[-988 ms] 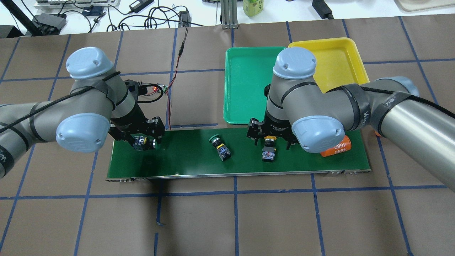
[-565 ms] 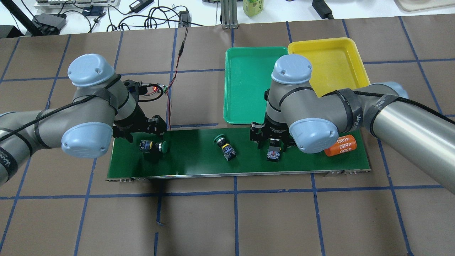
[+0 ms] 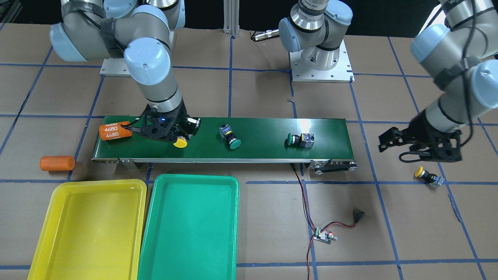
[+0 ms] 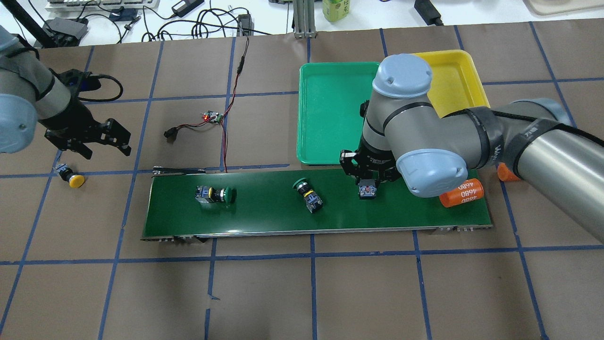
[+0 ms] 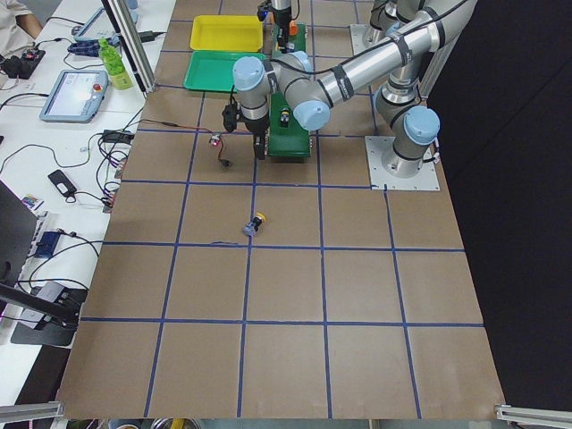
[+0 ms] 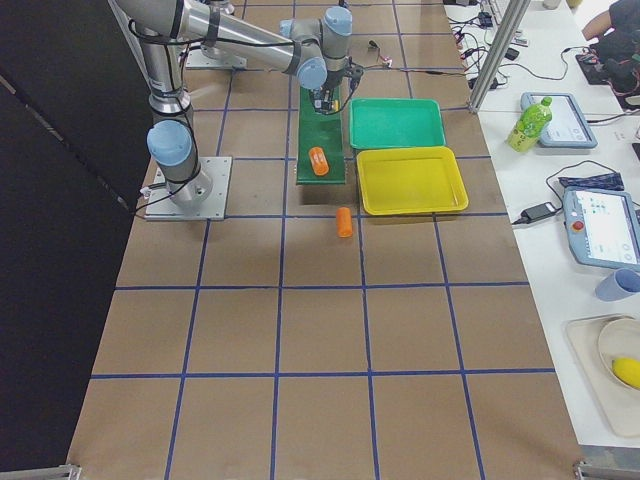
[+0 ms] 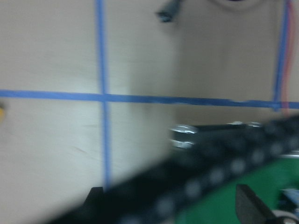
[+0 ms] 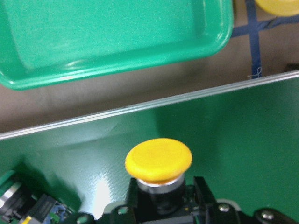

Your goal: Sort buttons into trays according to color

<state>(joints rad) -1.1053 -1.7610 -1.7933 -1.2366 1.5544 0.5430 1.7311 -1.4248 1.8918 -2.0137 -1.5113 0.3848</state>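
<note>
My right gripper is shut on a yellow button, its cap pointing toward the green tray; it sits just over the conveyor belt. Two green buttons lie on their sides on the belt. Beside the green tray is the yellow tray; both are bare. My left gripper hangs open and holds nothing, off the belt's left end. A second yellow button lies on the table just below it.
An orange cylinder marked 4680 lies on the belt's right end, close to my right arm. Another orange cylinder lies on the table beyond that end. A small circuit board with red and black wires sits left of the green tray.
My left gripper let go of a green button and swung far left off the belt. My right gripper closed on the yellow button. The things on the belt drifted to the right.
</note>
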